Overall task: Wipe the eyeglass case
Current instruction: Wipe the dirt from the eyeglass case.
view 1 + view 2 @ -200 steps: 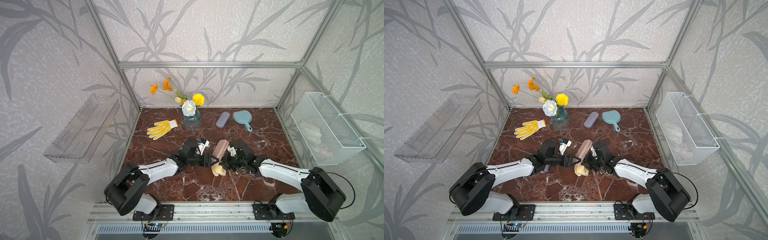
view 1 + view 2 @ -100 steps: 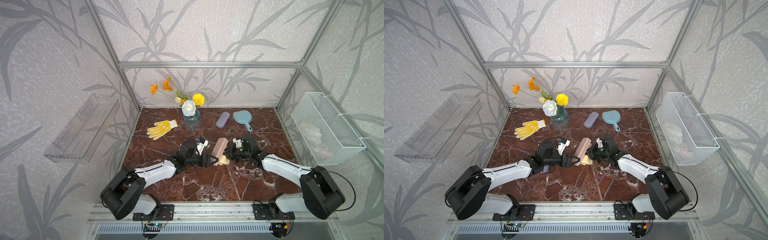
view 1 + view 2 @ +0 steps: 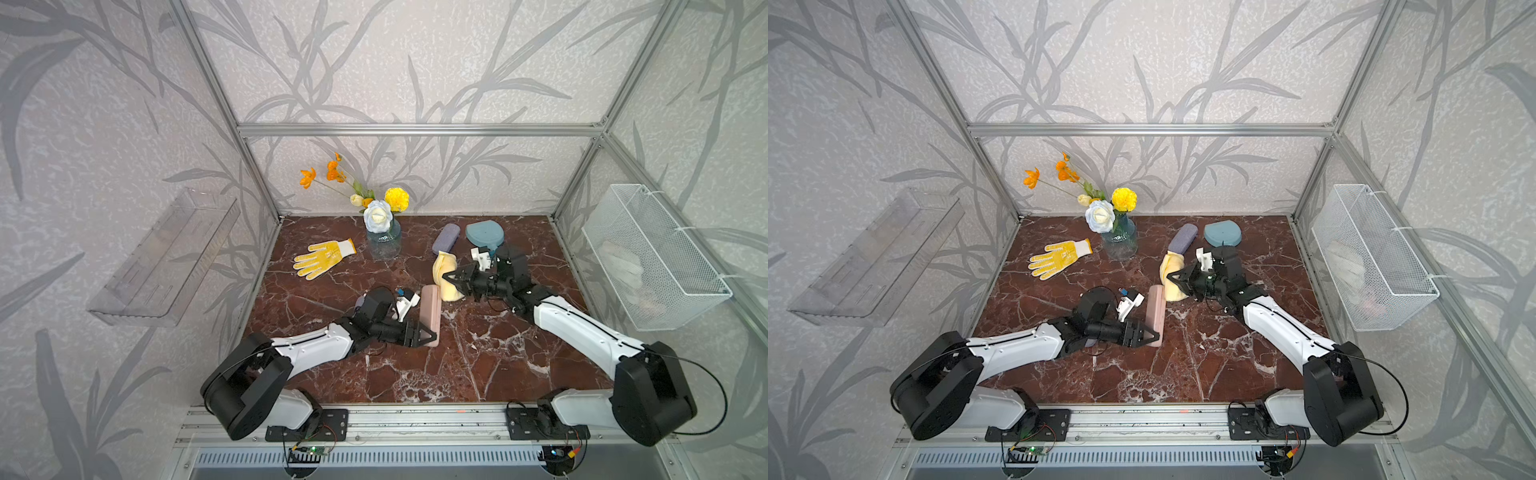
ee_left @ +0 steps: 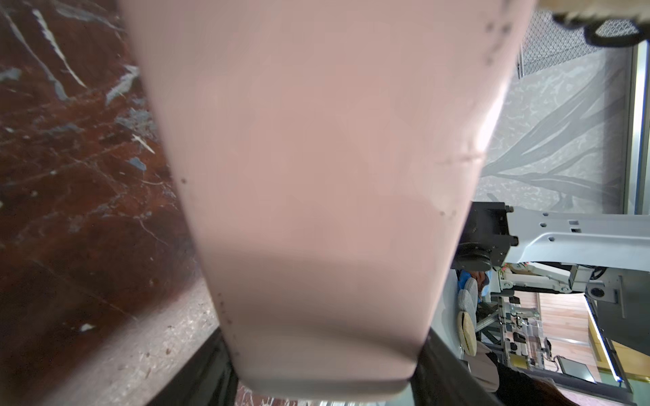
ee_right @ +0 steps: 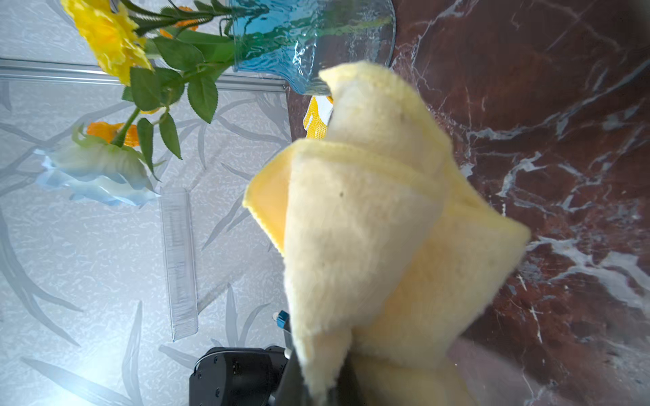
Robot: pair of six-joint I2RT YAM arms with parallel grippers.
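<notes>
Eyeglass case, the pink one, sits just below centre of frame in both top views, long axis running up-frame. Left gripper has the case's lower end clamped across the narrow width, jaws partway apart with the shell between them. The case fills the left wrist view. Can't tell if its far end rests on the marble table. Right gripper is pinched fully closed on a yellow cloth, which hangs just beside the case's upper end; contact unclear. Handling guess: hard shell, light, smooth skin, so likely slippery. End grip frees the long faces, but wiping pressure at the far end could pivot it in the jaws. Keep strokes light, toward the grip.
</notes>
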